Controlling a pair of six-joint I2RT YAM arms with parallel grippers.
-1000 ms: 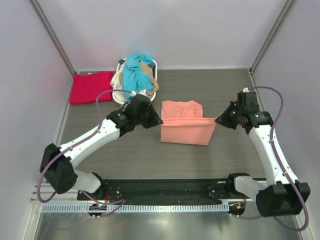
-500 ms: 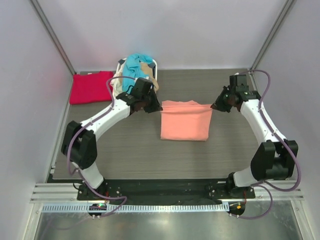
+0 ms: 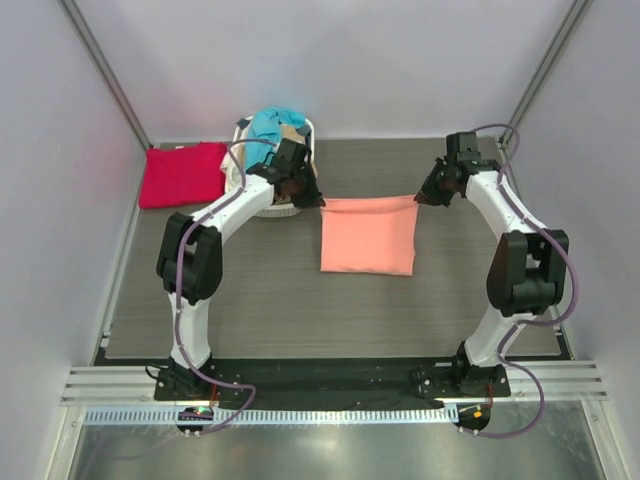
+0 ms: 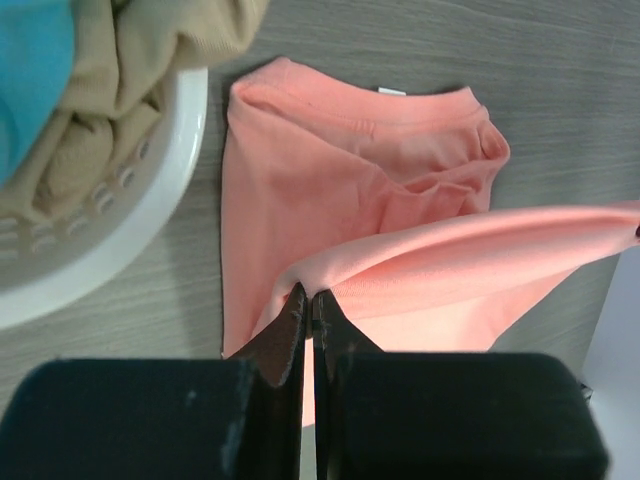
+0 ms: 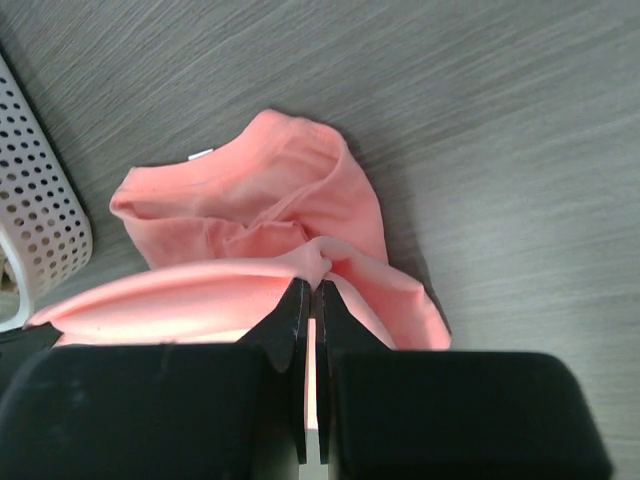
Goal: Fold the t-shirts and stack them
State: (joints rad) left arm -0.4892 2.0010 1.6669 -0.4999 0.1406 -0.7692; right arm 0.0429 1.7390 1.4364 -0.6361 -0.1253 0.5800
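The salmon-pink t-shirt (image 3: 368, 236) lies in the middle of the table, its near edge lifted and stretched over the rest toward the back. My left gripper (image 3: 318, 200) is shut on its left corner (image 4: 300, 275). My right gripper (image 3: 420, 197) is shut on its right corner (image 5: 325, 262). The collar end lies flat under the raised fold in the left wrist view (image 4: 400, 110) and in the right wrist view (image 5: 270, 140). The crimson red t-shirt (image 3: 181, 173) lies folded at the back left. The teal blue t-shirt (image 3: 270, 127) and the beige t-shirt (image 4: 130, 60) sit in the basket.
The white oval laundry basket (image 3: 240, 185) stands at the back, just left of my left gripper, and its rim (image 4: 150, 210) is close to the shirt's left edge. Grey walls enclose the table on three sides.
Both grippers have carried the shirt's near edge toward the back, over the collar end. The arms have stretched out farther and the fold now covers most of the shirt.
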